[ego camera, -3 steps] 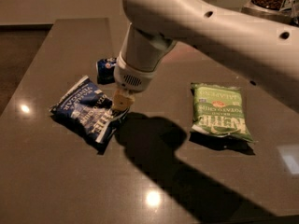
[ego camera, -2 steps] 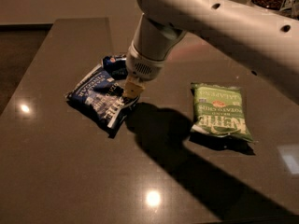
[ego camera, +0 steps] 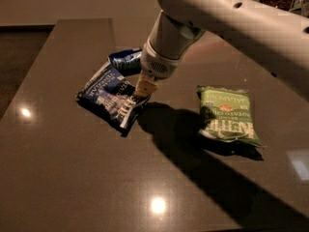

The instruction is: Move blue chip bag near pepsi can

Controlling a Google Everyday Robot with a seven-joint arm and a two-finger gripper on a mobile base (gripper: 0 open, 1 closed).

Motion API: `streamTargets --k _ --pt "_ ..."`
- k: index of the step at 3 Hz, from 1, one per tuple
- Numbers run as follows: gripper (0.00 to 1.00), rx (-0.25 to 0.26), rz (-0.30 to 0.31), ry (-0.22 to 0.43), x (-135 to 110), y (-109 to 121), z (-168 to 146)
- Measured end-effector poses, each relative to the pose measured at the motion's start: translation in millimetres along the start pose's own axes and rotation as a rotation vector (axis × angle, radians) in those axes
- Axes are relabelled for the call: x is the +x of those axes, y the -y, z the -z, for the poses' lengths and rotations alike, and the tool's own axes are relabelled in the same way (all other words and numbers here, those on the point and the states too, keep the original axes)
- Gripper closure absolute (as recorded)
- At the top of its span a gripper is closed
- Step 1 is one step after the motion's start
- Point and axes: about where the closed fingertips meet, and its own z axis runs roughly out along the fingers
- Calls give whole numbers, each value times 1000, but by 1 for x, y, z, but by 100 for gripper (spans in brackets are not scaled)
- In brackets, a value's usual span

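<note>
The blue chip bag (ego camera: 112, 98) lies on the dark table, tilted, with white lettering. My gripper (ego camera: 145, 88) comes down from the white arm at the bag's right edge and is opening at that edge. The pepsi can (ego camera: 126, 61), small and dark blue, lies right behind the bag's far edge and touches or nearly touches it. The arm hides part of the can's right end.
A green Kettle jalapeno chip bag (ego camera: 227, 114) lies flat to the right, apart from the blue bag. The arm's shadow runs between the two bags. The table (ego camera: 72, 178) has its left edge near the far left and a wall behind.
My gripper has moved right and away from me, dragging the blue chip bag along. The pepsi can has shifted the same way, staying against the bag's far edge. The green bag has stayed put.
</note>
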Motion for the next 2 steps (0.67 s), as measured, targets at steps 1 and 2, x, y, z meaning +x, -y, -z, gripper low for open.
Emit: streamTargets --k 1,2 --pt "28 -1 13 4 0 0 0" --pt "6 -1 16 3 -1 -1 0"
